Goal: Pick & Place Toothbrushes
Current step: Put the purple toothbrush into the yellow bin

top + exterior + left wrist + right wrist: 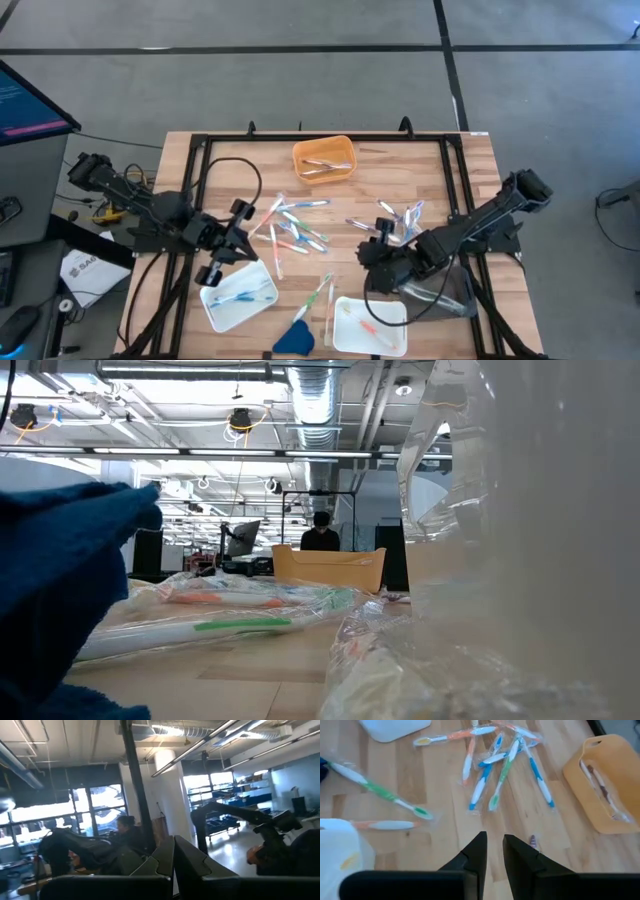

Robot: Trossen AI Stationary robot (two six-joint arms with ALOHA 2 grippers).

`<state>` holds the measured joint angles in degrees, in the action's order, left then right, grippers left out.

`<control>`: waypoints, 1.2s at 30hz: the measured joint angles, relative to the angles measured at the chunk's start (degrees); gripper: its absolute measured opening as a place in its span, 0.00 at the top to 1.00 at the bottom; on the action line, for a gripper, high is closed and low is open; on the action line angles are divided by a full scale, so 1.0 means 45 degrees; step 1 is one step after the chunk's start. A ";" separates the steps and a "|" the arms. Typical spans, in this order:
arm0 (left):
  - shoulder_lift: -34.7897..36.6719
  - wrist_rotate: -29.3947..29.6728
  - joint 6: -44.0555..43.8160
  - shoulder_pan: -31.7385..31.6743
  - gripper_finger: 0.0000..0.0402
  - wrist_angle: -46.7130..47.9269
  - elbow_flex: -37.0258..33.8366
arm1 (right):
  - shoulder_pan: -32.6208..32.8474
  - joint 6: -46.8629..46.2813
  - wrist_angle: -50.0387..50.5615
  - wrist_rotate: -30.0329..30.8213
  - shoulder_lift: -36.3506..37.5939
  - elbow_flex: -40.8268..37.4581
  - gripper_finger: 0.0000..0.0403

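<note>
**Near edge of the desk [470,170].** Find two white rectangular plastic trays: one toward the near-left corner [215,305] with blue brushes inside, one at mid-edge [345,335] with an orange brush inside. Ignore the small dark-blue wedge [293,338] between them.

**Right gripper [492,840].** Poised over bare wood just nearward of the scattered stock, angled down at it. Fingers [477,852] set narrowly apart, holding nothing.

**Left gripper [173,842].** Waiting above the near-left tray, aimed level across the room. Fingers pressed together, empty.

**Stock, desk centre.** Thin plastic toothbrushes in clear film sleeves [490,770], lying flat in blue, green, orange and white. Several crossed in a loose fan; a green-and-white one [380,790] and an orange-and-white one [385,825] lying apart from it.

**Handling (judged).**
- Treat as very light, with a stiff handle.
- Expect the loose film to be slippery and to crumple under pressure.
- Grip across the handle at mid-length, not at the bristle end or on slack film.
- Take the isolated brushes first; expect crossed ones to drag their neighbours.
- Close gently and come down square, since a flat thin stick may skate aside.

**Far edge, middle.** Orange plastic tray [605,775], already holding a few brushes.
</note>
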<state>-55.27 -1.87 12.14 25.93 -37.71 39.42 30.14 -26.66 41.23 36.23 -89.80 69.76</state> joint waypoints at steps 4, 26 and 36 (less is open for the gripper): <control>0.0000 0.1161 0.1005 -0.0002 1.00 0.0005 0.0000 | -0.0536 0.0688 -0.0053 0.0174 0.0000 0.0000 0.86; -0.0098 0.5370 0.3556 -0.6165 1.00 -0.0020 0.0023 | -0.5727 0.7052 -0.2092 0.0243 0.0151 -0.1375 0.86; -0.1070 0.2427 0.2888 -0.9840 1.00 -0.0666 0.0019 | -0.9583 0.9444 -0.4069 -0.3407 0.0151 -0.1375 0.86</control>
<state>-60.08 9.05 25.14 -18.35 -40.71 39.51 -12.99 15.84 22.92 20.89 -89.12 63.57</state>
